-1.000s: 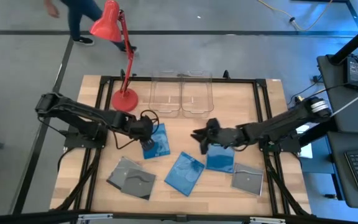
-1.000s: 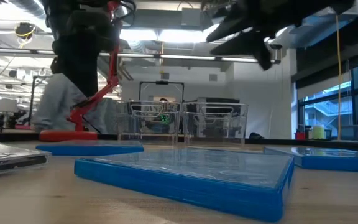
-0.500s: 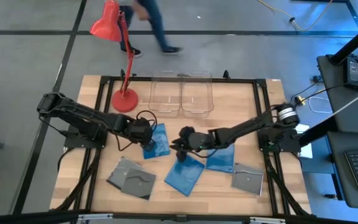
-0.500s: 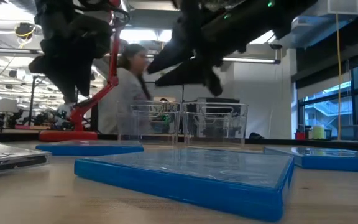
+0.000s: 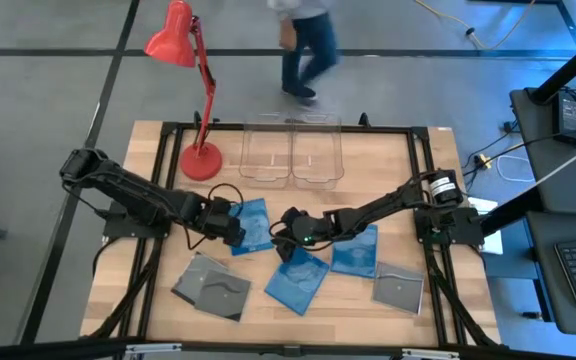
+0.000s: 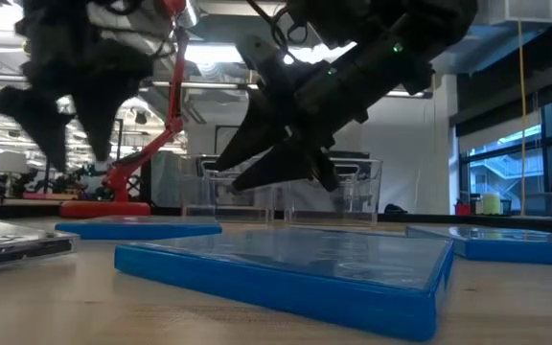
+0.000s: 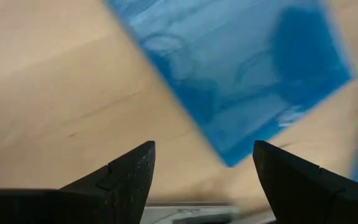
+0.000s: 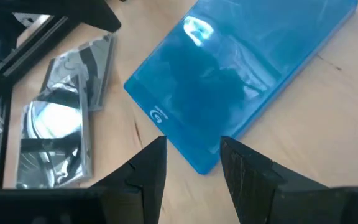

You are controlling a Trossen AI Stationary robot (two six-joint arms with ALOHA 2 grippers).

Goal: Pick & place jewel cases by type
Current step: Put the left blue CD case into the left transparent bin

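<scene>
Three blue jewel cases lie flat on the wooden table: a left one (image 5: 255, 224), a middle one (image 5: 296, 279) and a right one (image 5: 355, 251). Grey jewel cases lie at the near left (image 5: 211, 286) and near right (image 5: 398, 288). My left gripper (image 5: 231, 230) hangs open just left of the left blue case (image 7: 241, 74), its fingers spread wide over bare wood. My right gripper (image 5: 287, 233) stands open above the far corner of the middle blue case (image 8: 241, 81), clear of it in the low view (image 6: 295, 177).
Two clear bins (image 5: 266, 150) (image 5: 316, 150) stand side by side at the table's far edge, with a red desk lamp (image 5: 200, 158) to their left. A person (image 5: 306, 45) walks past beyond the far edge. Bare wood shows at the far right.
My left gripper has opened wide and drawn a little toward the table's left edge, off the left blue case, which lies where it was. My right gripper has travelled toward the table's left and come down, from over the right blue case to over the middle one.
</scene>
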